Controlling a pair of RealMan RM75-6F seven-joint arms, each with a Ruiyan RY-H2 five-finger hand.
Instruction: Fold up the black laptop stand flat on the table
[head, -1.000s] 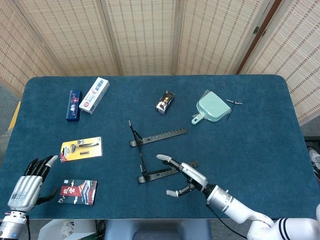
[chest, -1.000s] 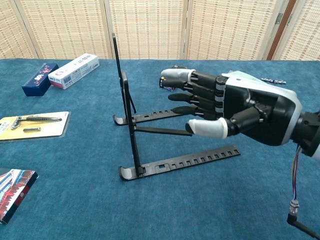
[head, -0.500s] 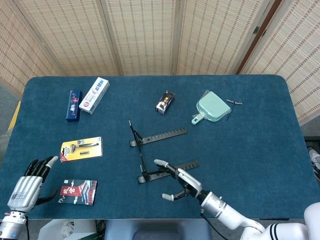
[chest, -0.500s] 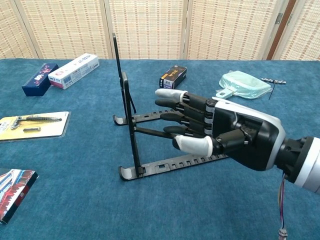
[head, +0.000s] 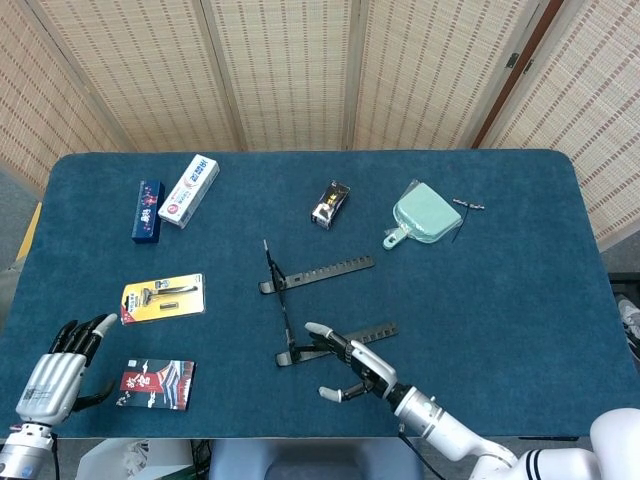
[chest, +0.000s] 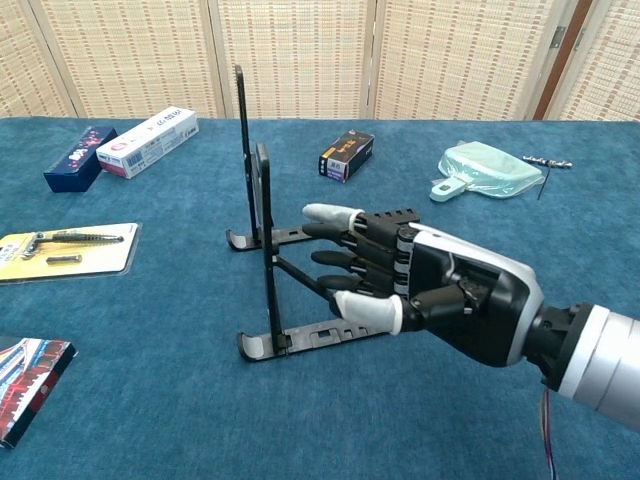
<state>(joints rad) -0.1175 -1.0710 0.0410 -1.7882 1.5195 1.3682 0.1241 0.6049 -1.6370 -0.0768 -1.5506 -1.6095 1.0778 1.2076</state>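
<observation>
The black laptop stand (head: 318, 268) stands unfolded mid-table, its two notched rails (chest: 300, 338) flat on the cloth and its two uprights (chest: 263, 200) raised. My right hand (chest: 420, 295) reaches in from the right, over the near rail, with straight, slightly spread fingers (chest: 330, 214) pointing at the uprights and lying over the cross bar. Nothing is held in it; whether it touches the bar is unclear. In the head view the right hand (head: 355, 365) is at the near rail. My left hand (head: 60, 368) is held above the table's near left corner, fingers apart and empty.
A white toothpaste box (head: 190, 190) and a blue box (head: 147, 210) lie at the far left. A razor pack (head: 163, 297) and a red-black packet (head: 157, 385) lie near left. A small black box (head: 331, 203), a mint dustpan (head: 425, 213) and a small tool (head: 467, 204) sit behind the stand.
My right hand has moved left and lower, up to the stand's uprights. The uprights have shifted slightly to the right. The left hand has stayed put.
</observation>
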